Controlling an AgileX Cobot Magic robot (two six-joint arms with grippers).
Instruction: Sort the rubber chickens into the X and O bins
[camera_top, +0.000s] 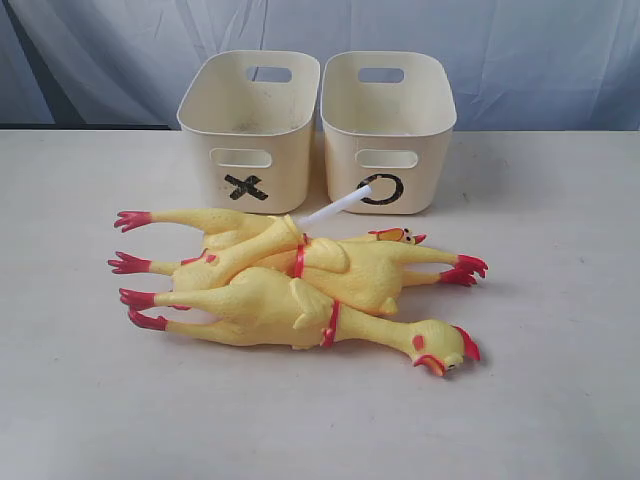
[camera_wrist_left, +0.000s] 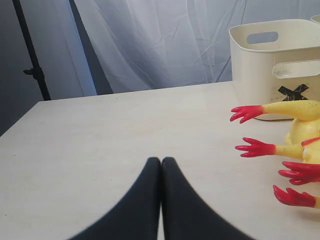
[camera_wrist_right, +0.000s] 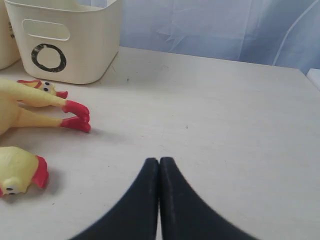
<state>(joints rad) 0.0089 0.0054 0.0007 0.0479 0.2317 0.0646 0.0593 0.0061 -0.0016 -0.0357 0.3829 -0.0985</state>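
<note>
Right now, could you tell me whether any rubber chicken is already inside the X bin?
No, all three rubber chickens lie piled on the table in front of the X bin, none inside it.

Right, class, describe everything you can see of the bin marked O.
The O bin is a cream plastic-looking tub with rounded corners and slot handles in its near and far walls. A black O sits under the near slot. It stands upright and open-topped on the pale table, close beside the X bin; what shows of its inside is empty.
</note>
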